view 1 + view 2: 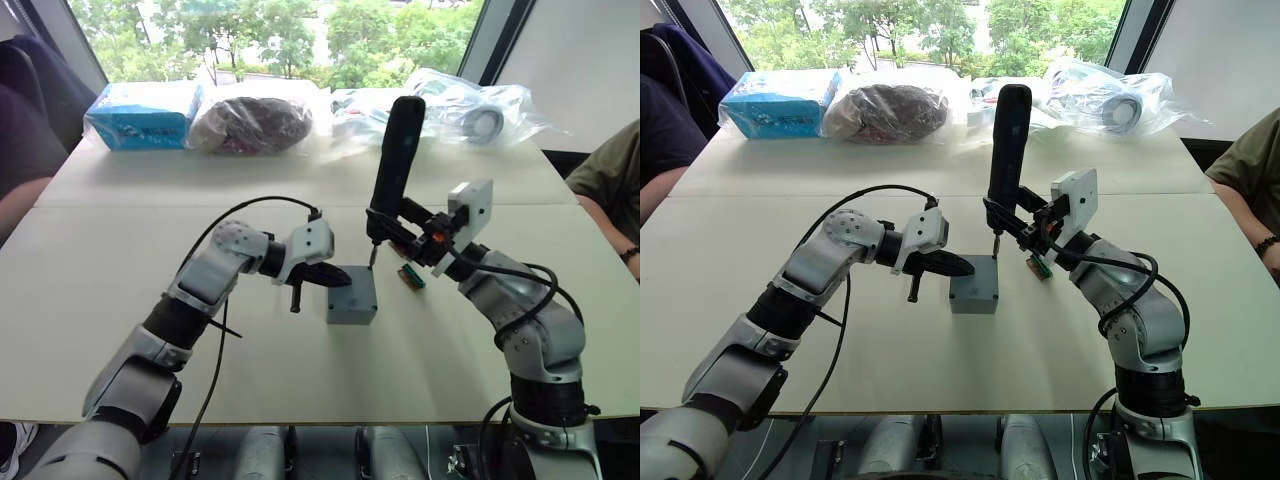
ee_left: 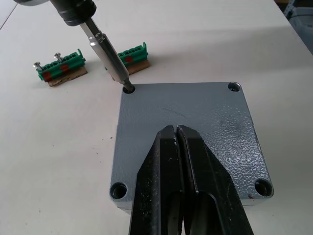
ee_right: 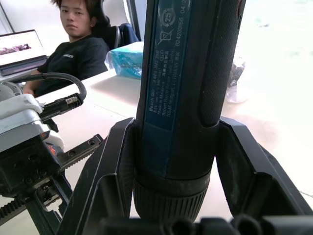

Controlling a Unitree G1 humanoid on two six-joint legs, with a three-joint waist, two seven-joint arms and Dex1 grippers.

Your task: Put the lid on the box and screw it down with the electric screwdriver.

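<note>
Pale tabletop runs back to a window; a blue carton and several clear plastic bags lie along the far edge. People sit at both sides of the table; a sleeve shows at the right.

Near table centre stands the box, grey, with the lid seated flat on top and flush at the edges. Four corner screw holes in the lid are visible in the left wrist view.

Left gripper: fingers pressed together, holding nothing, tips resting on the lid's top near its middle, reaching in from the robot's left.

Right gripper: clamped around the lower body of the electric screwdriver. The tool stands close to upright, leaning slightly, black body rising well above the box. Its metal bit comes down at an angle, the tip sitting in the lid's far corner hole on the robot's right side.

Two small green blocks on brown bases lie on the table just beyond the box, each with red marks; one carries two screw heads on top. One green block sits just beside the box, under the right arm.
</note>
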